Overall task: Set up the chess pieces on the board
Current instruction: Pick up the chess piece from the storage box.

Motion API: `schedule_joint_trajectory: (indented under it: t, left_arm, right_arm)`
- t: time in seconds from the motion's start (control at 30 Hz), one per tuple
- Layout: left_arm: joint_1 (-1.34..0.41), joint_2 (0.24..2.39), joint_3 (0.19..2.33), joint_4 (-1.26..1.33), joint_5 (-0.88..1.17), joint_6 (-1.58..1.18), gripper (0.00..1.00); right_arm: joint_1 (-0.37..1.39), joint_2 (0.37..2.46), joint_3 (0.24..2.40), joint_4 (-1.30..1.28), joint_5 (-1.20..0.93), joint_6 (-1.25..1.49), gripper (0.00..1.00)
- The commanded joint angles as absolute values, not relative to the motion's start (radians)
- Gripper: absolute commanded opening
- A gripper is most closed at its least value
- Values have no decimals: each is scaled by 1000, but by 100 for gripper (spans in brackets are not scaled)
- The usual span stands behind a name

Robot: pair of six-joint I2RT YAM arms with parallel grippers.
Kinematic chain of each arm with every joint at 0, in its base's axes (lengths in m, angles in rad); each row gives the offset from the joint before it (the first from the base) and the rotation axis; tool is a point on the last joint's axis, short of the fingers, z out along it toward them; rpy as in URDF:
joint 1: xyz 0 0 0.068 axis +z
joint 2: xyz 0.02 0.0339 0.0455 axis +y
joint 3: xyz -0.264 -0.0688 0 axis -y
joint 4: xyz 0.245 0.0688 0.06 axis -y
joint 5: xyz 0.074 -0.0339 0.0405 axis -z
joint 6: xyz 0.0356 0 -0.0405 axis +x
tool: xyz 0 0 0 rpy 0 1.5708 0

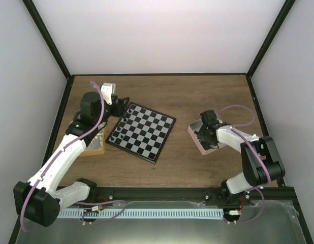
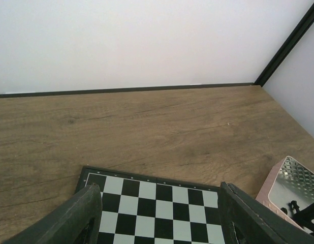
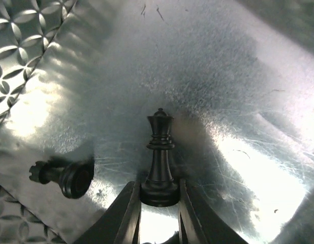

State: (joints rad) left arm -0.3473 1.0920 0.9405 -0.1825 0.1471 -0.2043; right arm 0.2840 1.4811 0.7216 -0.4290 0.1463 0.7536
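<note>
The black and pale grey chessboard (image 1: 142, 131) lies at the table's middle; the left wrist view shows its far corner (image 2: 152, 203) with no pieces on those squares. My left gripper (image 1: 120, 105) hovers open and empty over the board's far-left corner, with the jaws wide apart (image 2: 158, 195). My right gripper (image 1: 202, 133) is down inside the pink tray (image 1: 191, 129). It is shut (image 3: 159, 192) on the base of a black queen (image 3: 160, 152), which lies on its side. A black rook (image 3: 63, 175) lies on its side to the left of it on the tray's shiny floor (image 3: 238, 101).
A tan tray (image 1: 96, 147) sits left of the board, under my left arm. The pink tray also shows at the right edge of the left wrist view (image 2: 286, 185). White walls with black frame posts enclose the wooden table.
</note>
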Motion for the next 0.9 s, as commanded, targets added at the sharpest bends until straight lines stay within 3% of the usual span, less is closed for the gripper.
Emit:
schedule_joint_trajectory:
  t: [0.0,0.3,0.6,0.67,0.8,0.87]
  left_arm:
    - [-348,1095,931,-163,155,-191,65]
    - [-348,1104,931,-155,179,-207,65]
    - [-350,1123,928,-115,337,-230,72]
    - [-350,1128,928,-96,402,-244,76]
    - [-357,1114,906,-31,471,-273,98]
    - [-359,1090,886,-3,462,-277,100]
  right_arm:
    - [290,1511,741,-441,178,724,15]
    - [333,1400,759,-417,239,670,14]
    - [400,1168,753,-235,62,524,14]
    - [424,1132,764,-183,-21,482,13]
    - [462,1084,765,-40,-301,428,13]
    - [498,1084,779,13,-419,418,13]
